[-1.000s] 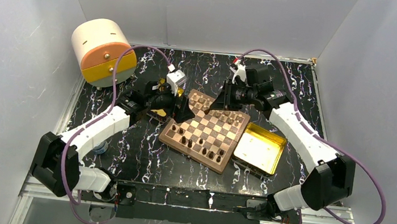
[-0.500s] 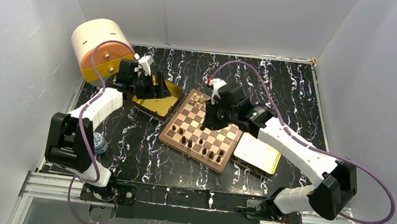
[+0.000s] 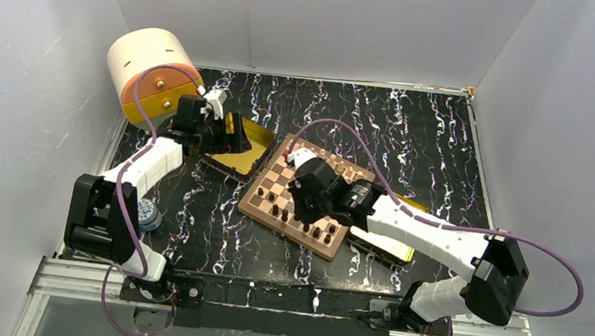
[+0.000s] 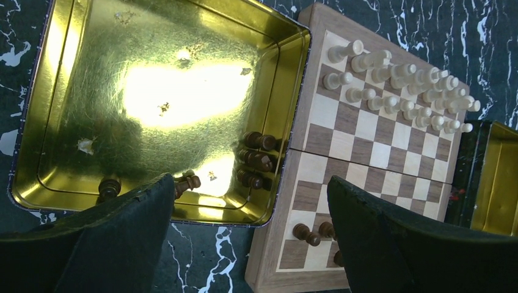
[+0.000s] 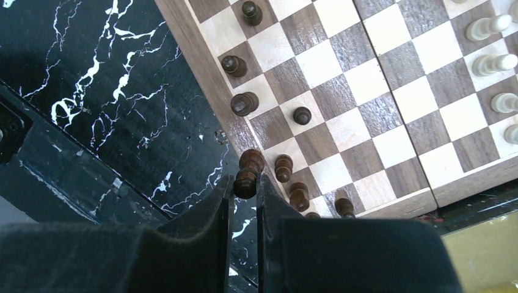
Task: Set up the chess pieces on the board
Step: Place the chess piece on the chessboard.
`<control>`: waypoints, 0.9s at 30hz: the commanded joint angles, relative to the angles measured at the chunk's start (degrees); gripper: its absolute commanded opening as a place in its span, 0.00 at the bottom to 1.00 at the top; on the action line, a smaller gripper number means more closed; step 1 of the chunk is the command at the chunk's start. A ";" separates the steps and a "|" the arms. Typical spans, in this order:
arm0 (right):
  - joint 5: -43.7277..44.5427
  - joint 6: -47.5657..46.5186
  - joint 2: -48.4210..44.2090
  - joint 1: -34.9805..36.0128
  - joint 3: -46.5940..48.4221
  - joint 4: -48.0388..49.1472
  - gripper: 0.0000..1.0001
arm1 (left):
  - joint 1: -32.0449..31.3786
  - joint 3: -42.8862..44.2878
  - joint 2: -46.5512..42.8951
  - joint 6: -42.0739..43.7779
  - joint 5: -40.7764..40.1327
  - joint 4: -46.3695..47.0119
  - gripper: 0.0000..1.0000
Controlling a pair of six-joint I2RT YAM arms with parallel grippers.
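Observation:
The board (image 3: pixel 246 206) lies at an angle mid-table. Light chess pieces (image 4: pixel 397 91) stand in two rows along its far side. Several dark ones (image 5: pixel 244 104) stand near its near edge. My right gripper (image 5: pixel 244 180) is shut on a dark piece (image 5: pixel 248 172), held over the board's near rim beside a dark pawn (image 5: pixel 283 168). In the top view, the right gripper (image 3: pixel 300 206) is low over the board's near half. My left gripper (image 4: pixel 249 180) hangs open and empty above the corner of a gold tray (image 4: pixel 55 91), where several dark pieces (image 4: pixel 258 160) lie.
The left gold tray (image 3: pixel 256 139) touches the board's left side. A second gold tray (image 3: pixel 395 242) sits at the board's right, partly under my right arm. A round cream and orange container (image 3: pixel 151 73) stands back left. A small blue-white object (image 3: pixel 149 215) sits by the left arm.
My right arm swung from the board's far side to its near edge. My left arm drew back from the board to over the left tray, then barely moved.

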 commanded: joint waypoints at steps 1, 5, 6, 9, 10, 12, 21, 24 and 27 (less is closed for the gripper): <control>4.24 1.57 1.36 2.19 -0.43 3.58 0.12 | 0.31 -0.97 -2.68 1.96 -0.90 0.54 0.92; 4.11 1.76 2.45 2.43 -1.56 5.67 0.13 | 0.31 -0.97 -2.77 1.92 -0.64 0.84 0.92; 4.49 1.81 2.91 2.40 -1.71 5.96 0.13 | 0.31 -0.95 -2.77 1.96 -0.65 0.80 0.92; 5.44 1.80 3.81 2.53 -2.06 6.58 0.13 | 0.31 -0.95 -2.85 2.11 -0.60 0.67 0.92; 5.75 1.83 3.96 2.53 -2.28 6.85 0.13 | 0.31 -0.95 -2.92 2.07 -0.59 0.67 0.92; 6.03 1.76 4.20 2.50 -2.84 7.83 0.13 | 0.31 -0.95 -2.98 2.14 -0.57 0.64 0.92; 5.82 2.26 5.55 2.53 -4.26 9.50 0.13 | 0.31 -0.86 -2.95 2.40 -0.65 0.48 0.92; 5.98 2.37 5.81 2.53 -4.58 10.20 0.14 | 0.31 -0.84 -2.86 2.35 -0.56 0.49 0.92; 6.01 2.32 6.30 2.53 -4.66 10.60 0.14 | 0.31 -0.79 -2.86 2.38 -0.44 0.48 0.92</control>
